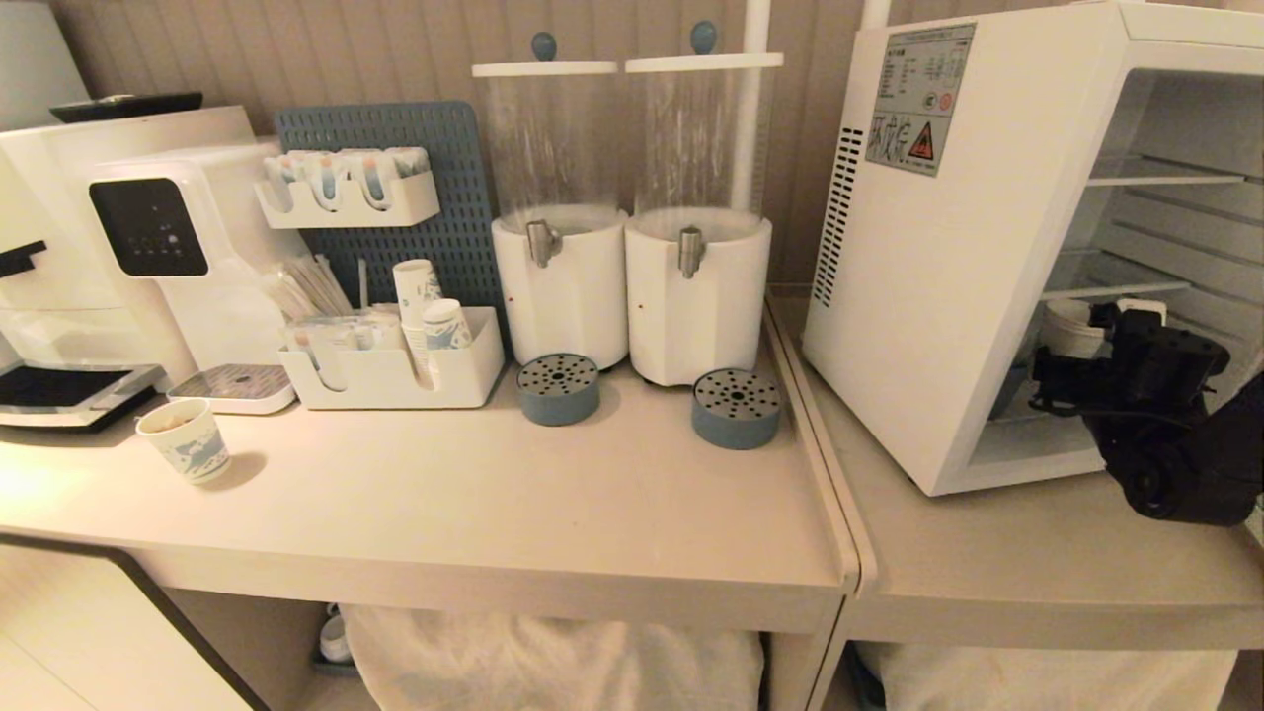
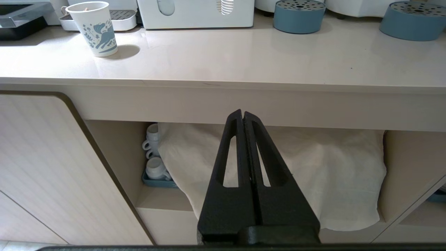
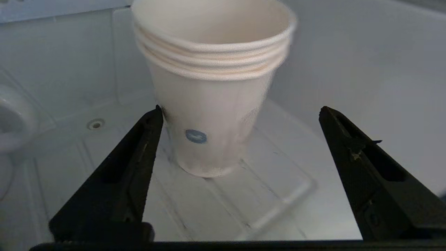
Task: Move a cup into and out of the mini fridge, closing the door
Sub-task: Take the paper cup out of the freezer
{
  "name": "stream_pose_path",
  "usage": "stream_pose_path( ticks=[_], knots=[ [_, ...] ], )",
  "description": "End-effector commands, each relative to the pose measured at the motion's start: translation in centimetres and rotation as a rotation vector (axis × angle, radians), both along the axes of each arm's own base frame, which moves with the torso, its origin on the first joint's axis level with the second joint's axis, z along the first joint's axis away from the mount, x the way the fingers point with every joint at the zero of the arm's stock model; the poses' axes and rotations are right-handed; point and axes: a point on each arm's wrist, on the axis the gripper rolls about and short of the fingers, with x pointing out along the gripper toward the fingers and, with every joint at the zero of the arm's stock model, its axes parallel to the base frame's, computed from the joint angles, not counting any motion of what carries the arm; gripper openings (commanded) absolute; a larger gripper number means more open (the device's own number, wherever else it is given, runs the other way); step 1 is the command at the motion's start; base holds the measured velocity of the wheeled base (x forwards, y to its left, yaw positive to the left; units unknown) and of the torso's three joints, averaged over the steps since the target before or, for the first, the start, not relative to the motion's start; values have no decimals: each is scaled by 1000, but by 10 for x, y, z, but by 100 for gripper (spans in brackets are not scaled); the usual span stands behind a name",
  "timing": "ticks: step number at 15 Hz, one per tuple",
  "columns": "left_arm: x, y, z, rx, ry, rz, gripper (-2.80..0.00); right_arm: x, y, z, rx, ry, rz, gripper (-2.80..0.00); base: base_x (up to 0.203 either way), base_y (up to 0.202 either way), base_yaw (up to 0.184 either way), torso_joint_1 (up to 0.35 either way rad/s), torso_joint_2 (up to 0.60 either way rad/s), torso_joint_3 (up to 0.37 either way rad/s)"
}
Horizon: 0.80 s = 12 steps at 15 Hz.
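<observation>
Right wrist view showed the right gripper [image 3: 240, 115] spread wide around the cup [image 3: 209, 97] standing on the mini fridge [image 3: 366, 69] floor (one finger nearly touching), so straight withdrawal seemed safest.

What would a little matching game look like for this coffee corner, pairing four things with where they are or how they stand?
Things:
1. nested cup
2. printed cup
3. left gripper
4. right gripper

Places or states:
A. shut, below the counter's edge
B. open, inside the fridge
C. standing on the fridge floor
D. standing on the counter near the coffee machine

Pairs: 1-C, 2-D, 3-A, 4-B
</observation>
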Motion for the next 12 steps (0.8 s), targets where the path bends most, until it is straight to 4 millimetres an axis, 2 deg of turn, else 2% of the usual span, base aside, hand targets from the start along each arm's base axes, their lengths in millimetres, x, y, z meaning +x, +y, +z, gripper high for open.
stream_pose_path(
  ticks=[1,6,7,10,12],
  knots=[
    [0,0,0,0,-4,1,-280,6,-1,-4,-2,-2,-1,0,0,0,0,0,0,0],
    [0,0,0,0,-4,1,-280,15,-1,-6,-1,8,8,0,0,0,0,0,0,0],
    [0,0,0,0,-4,1,-280,16,-1,-8,-1,12,8,-280,0,0,0,0,0,0],
    [0,0,0,0,-4,1,-280,12,3,-3,1,13,19,-280,0,0,0,0,0,0],
    [0,0,0,0,-4,1,-280,-2,10,5,15,27,60,-280,0,0,0,0,0,0]
  ],
)
